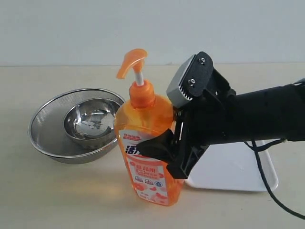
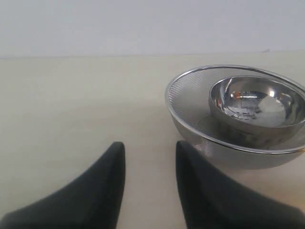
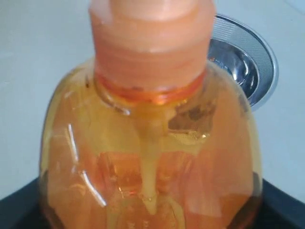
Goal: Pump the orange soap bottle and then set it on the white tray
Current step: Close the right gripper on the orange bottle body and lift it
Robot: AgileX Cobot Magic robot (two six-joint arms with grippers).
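Left wrist view: the left hand [image 2: 150,148] hangs over the bare tabletop [image 2: 71,105], its two dark fingers [image 2: 107,181] apart with nothing between them, beside a steel mesh bowl [image 2: 190,114]. Exterior view, from the left: the mesh bowl [image 1: 45,131] rests on the tabletop [image 1: 57,195] with a smaller polished steel bowl [image 1: 90,121] nested inside it. Just right of it, at centre, the orange soap bottle [image 1: 143,119] is close to upright, leaning slightly, its pump head raised with the white stem exposed and the label facing the camera. Whether its base touches the tabletop cannot be told. The right hand [image 1: 164,140] is clamped across the bottle's body below the shoulder, with one finger over the label. The white tray [image 1: 233,171] lies flat to the right, under the arm. The bottle is just beside the tray's left edge, not on it.
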